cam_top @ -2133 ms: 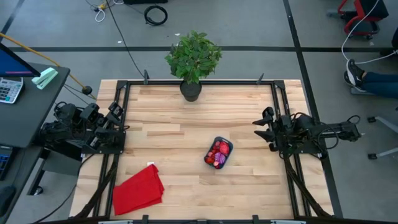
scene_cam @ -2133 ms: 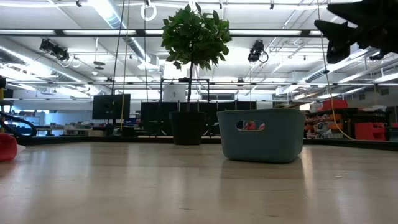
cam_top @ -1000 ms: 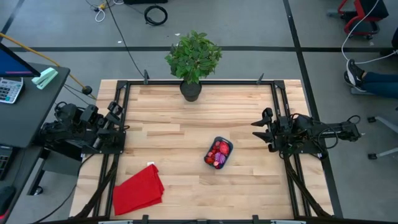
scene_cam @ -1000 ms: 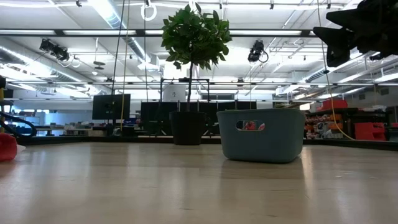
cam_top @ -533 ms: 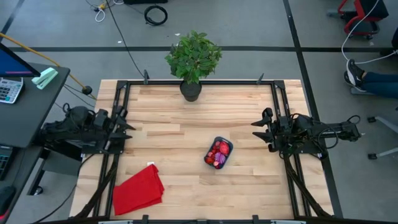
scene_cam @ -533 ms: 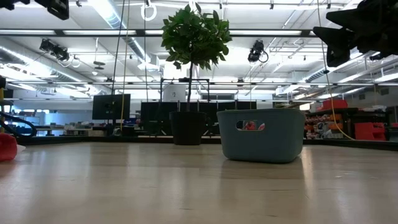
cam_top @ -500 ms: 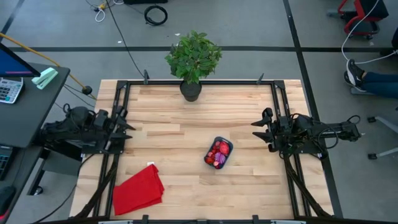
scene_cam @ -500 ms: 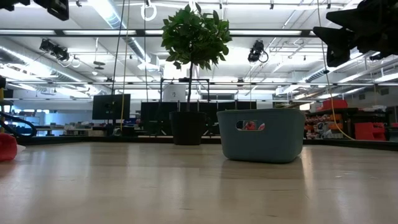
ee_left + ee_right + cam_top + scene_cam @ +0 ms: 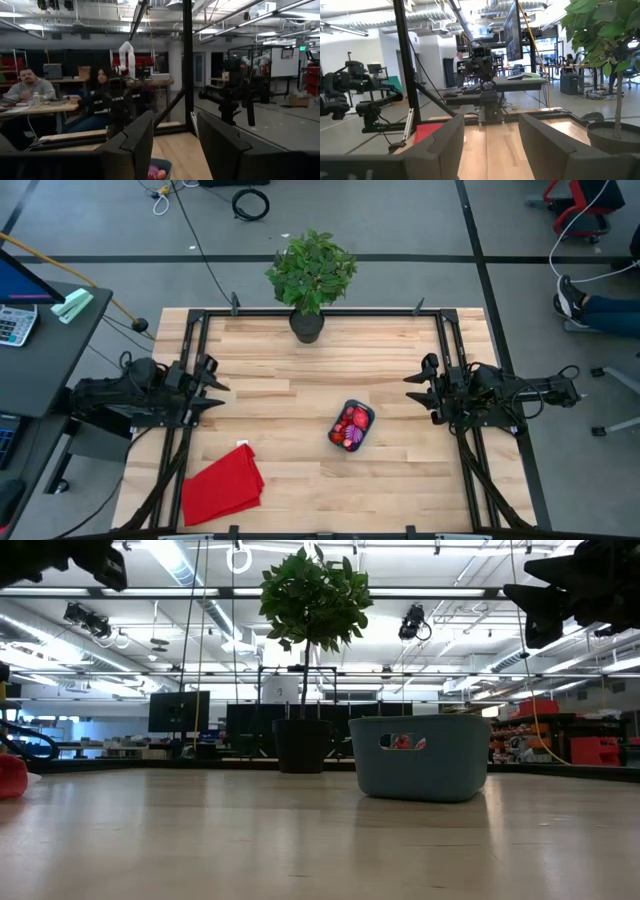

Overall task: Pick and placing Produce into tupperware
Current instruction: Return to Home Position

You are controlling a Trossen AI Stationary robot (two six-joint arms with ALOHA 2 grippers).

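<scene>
The teal tupperware (image 9: 365, 416) sits right of the table's middle, filled with red and pink produce (image 9: 351, 423) and a purple-striped piece (image 9: 352, 443). In the low view the tupperware (image 9: 420, 760) shows produce (image 9: 402, 742) through its handle hole. In the left wrist view the tupperware (image 9: 165, 164) peeks between the fingers. My left gripper (image 9: 220, 388) (image 9: 174, 135) hangs open over the table's left part, pointing at the tub from well away. My right gripper (image 9: 415, 390) (image 9: 491, 131) waits open at the right side, above the table.
A potted plant (image 9: 308, 280) stands at the middle of the far edge. A red cloth (image 9: 222, 483) lies in the near left corner. Black frame rails (image 9: 190, 350) run along both sides. People sit at desks (image 9: 30, 90) beyond the table.
My left arm has swung out from the left edge toward the table's right, in the direction of the tupperware, and its gripper now shows at the low view's top left. The right arm and the tub have kept still.
</scene>
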